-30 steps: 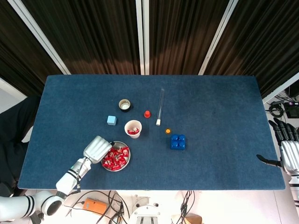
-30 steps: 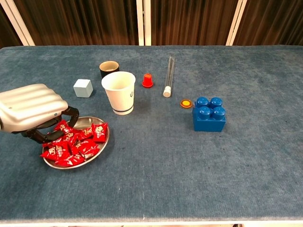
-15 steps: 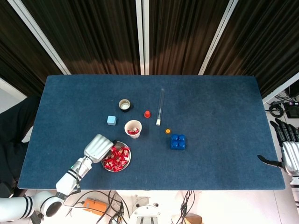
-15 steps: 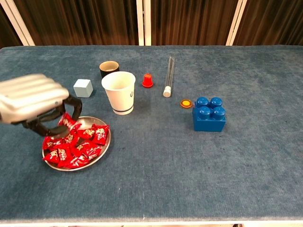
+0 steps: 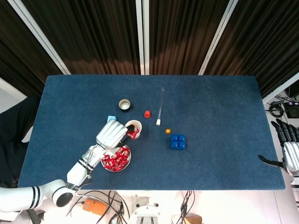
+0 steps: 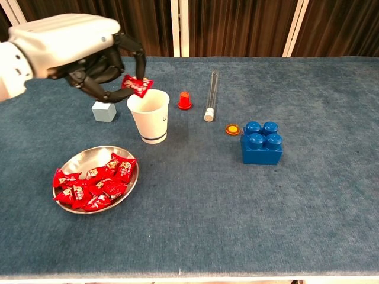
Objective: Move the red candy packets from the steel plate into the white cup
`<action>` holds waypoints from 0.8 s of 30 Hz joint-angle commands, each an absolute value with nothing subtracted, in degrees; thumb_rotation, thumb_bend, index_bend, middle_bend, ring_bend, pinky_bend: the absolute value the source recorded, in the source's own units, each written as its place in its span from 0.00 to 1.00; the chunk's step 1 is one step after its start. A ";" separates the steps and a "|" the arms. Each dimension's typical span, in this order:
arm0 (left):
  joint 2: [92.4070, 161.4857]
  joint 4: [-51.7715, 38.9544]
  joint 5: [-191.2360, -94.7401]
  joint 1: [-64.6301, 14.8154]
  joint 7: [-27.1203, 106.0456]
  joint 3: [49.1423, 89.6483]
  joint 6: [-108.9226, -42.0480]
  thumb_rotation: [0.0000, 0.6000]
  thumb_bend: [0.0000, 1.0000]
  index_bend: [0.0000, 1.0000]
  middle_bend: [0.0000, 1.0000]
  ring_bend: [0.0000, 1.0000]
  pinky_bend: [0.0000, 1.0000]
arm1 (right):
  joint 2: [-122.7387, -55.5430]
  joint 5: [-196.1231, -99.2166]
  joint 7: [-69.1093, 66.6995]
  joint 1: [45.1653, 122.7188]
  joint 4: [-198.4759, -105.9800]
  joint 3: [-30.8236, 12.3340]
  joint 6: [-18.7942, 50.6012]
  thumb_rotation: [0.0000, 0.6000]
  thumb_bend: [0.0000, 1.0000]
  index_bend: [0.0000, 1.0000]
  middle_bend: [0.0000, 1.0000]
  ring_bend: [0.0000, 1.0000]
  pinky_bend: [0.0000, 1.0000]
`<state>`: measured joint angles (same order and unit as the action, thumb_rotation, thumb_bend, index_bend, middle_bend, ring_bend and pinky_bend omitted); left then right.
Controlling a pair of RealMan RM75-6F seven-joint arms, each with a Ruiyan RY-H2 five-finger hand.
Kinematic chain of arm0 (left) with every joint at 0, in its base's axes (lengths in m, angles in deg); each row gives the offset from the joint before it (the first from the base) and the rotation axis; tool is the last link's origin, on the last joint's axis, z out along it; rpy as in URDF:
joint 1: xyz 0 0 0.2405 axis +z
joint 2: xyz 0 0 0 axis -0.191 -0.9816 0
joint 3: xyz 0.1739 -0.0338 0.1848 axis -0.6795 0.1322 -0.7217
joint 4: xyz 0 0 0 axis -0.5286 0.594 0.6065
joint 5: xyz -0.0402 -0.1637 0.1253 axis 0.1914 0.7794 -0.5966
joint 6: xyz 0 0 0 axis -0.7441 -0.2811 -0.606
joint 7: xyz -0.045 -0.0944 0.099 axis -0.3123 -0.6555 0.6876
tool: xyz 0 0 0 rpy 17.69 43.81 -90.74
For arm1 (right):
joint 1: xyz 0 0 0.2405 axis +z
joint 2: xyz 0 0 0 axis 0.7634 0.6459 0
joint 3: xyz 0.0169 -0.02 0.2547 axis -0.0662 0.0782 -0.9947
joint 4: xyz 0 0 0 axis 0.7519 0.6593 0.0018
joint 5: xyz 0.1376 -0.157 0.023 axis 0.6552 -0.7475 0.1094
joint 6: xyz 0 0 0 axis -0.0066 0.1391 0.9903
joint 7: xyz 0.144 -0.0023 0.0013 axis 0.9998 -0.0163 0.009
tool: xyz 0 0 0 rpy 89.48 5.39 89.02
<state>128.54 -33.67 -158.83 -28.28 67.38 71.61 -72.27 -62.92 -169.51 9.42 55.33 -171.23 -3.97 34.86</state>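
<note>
The paper cup (image 6: 149,115) is standing behind the plate (image 6: 127,187), the toy brick (image 6: 261,142) lying well right of both.

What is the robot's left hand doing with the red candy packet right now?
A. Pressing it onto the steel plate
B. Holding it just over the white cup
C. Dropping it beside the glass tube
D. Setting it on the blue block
B. In the chest view the left hand pinches a red candy packet right above the rim of the white cup, well clear of the steel plate.

Packet (image 6: 137,86) in left hand (image 6: 89,53) above cup (image 6: 149,116)
</note>
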 commanded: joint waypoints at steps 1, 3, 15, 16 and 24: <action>131.18 -32.05 -153.80 -31.36 67.99 74.10 -68.83 1.00 0.31 0.57 0.85 0.79 0.79 | -62.99 -169.47 9.85 55.21 -170.87 -3.96 34.95 1.00 0.16 0.00 0.06 0.00 0.09; 132.12 -30.88 -151.63 -32.33 68.54 74.64 -67.90 1.00 0.31 0.57 0.85 0.79 0.79 | -62.97 -169.37 10.07 55.10 -170.67 -3.99 35.04 1.00 0.16 0.00 0.06 0.00 0.09; 134.25 -27.56 -144.65 -33.76 72.47 74.21 -69.87 1.00 0.26 0.38 0.85 0.79 0.79 | -62.93 -169.33 10.94 54.74 -170.16 -3.89 35.18 1.00 0.16 0.00 0.06 0.00 0.09; 134.07 -27.82 -144.57 -33.58 72.71 74.02 -70.39 1.00 0.25 0.36 0.85 0.79 0.79 | -62.94 -169.39 10.91 54.78 -170.20 -3.90 35.16 1.00 0.16 0.00 0.06 0.00 0.09; 131.07 -31.16 -145.59 -31.18 72.24 72.63 -74.64 1.00 0.21 0.30 0.85 0.79 0.79 | -62.89 -169.72 10.18 55.46 -170.82 -4.20 34.66 1.00 0.16 0.00 0.06 0.00 0.09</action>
<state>131.51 -30.63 -145.35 -31.60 72.52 72.87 -74.25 -62.89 -169.70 10.20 55.43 -170.79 -4.18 34.69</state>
